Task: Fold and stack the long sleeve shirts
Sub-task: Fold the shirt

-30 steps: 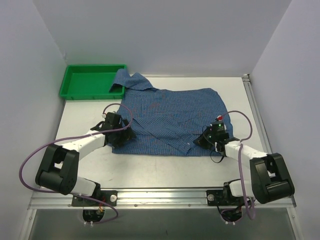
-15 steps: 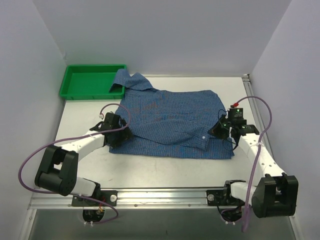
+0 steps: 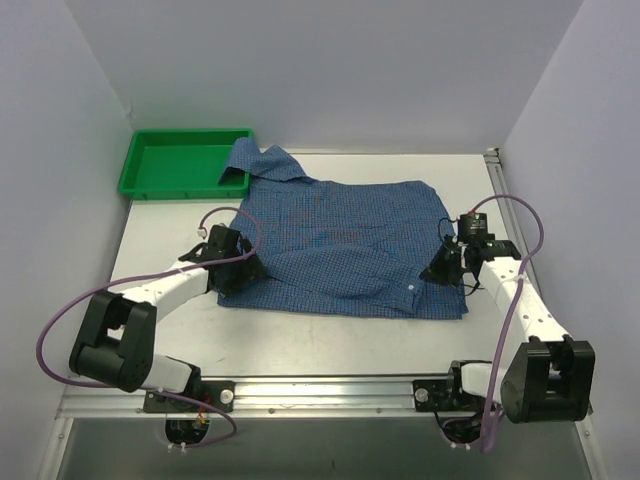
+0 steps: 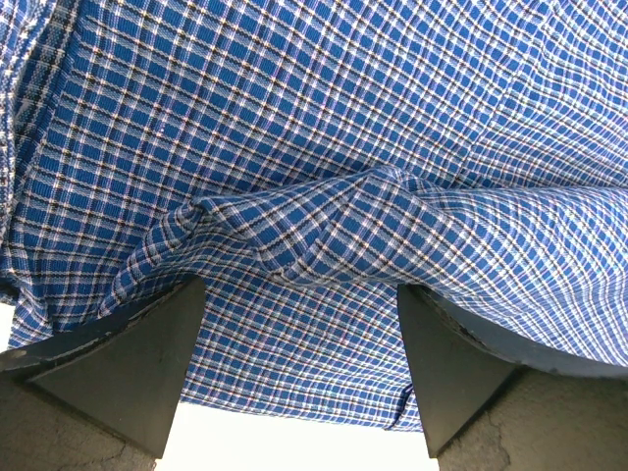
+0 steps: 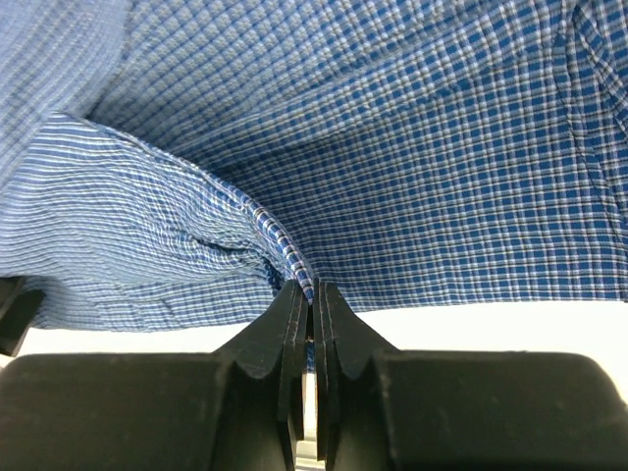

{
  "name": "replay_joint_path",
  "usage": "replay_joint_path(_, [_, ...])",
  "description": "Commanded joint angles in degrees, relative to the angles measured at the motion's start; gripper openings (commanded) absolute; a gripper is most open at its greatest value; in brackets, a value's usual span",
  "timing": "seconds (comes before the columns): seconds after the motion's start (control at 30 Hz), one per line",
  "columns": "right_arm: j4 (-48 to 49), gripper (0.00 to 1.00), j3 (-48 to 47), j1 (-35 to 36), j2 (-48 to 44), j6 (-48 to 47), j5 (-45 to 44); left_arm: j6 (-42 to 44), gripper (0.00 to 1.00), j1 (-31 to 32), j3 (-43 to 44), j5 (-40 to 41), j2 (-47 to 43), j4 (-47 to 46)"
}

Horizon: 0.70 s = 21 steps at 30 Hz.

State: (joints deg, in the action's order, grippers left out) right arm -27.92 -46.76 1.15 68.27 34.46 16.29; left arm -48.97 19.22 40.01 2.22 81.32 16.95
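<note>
One long sleeve shirt [image 3: 340, 225] of blue fine-checked cloth lies spread on the white table, one sleeve toward the back left. My left gripper [image 3: 240, 272] sits at the shirt's near left edge. It is open, and in the left wrist view [image 4: 300, 294] its fingers straddle the hem with a bunched ridge of cloth [image 4: 343, 211] just beyond them. My right gripper [image 3: 441, 268] is at the shirt's right side. Seen from the right wrist, this gripper [image 5: 312, 289] is shut on a folded edge of the shirt [image 5: 442, 147].
A green plastic tray [image 3: 185, 133] stands at the back left corner, and a sleeve of the shirt overlaps its right rim. White walls close in the table on three sides. Bare table shows in front of the shirt [image 3: 330, 345].
My right gripper has closed on the cuff end of the folded-over sleeve and drawn it right, straightening the sleeve across the shirt. The left arm has stayed put.
</note>
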Motion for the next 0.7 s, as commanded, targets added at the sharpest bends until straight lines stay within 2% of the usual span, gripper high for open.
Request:
replay_joint_path(0.0, [-2.49, 0.03, 0.79, -0.09, 1.95, 0.44, -2.92, 0.89, 0.91, -0.68, 0.24, 0.33, -0.02, 5.55])
replay_joint_path(0.13, [-2.22, 0.18, 2.20, -0.18, 2.39, -0.53, -10.57, 1.24, 0.92, -0.77, 1.38, -0.98, -1.25, 6.69])
replay_joint_path(0.17, [-2.22, 0.26, 1.51, -0.18, 2.65, -1.14, -11.80, 1.77, 0.93, -0.77, 1.82, -1.16, -1.77, 7.13])
replay_joint_path(0.23, [-2.31, 0.31, 0.54, -0.09, 2.66, -2.29, -13.65, 2.56, 0.95, -0.77, 3.75, -1.43, -3.88, 8.71])
replay_joint_path(0.27, [-2.31, 0.39, -0.69, 0.08, 2.22, -2.46, -14.01, 3.43, 0.97, -0.77, 4.63, -1.25, -4.50, 9.58])
replay_joint_path(0.37, [-2.05, 0.48, -3.15, 2.35, 1.34, -2.82, -14.89, 5.63, 0.97, -0.77, 9.11, -0.99, -7.31, 13.10])
replay_joint_path(0.5, [1.80, 0.48, -6.23, 9.46, 1.25, -4.13, -9.54, 7.75, 0.98, -0.33, 14.12, -2.21, -9.68, 16.01])
replay_joint_path(0.67, [19.54, 0.49, -2.90, 16.51, 5.89, 1.91, 1.44, 8.10, 0.95, 3.18, 16.33, -4.68, -6.71, 11.36])
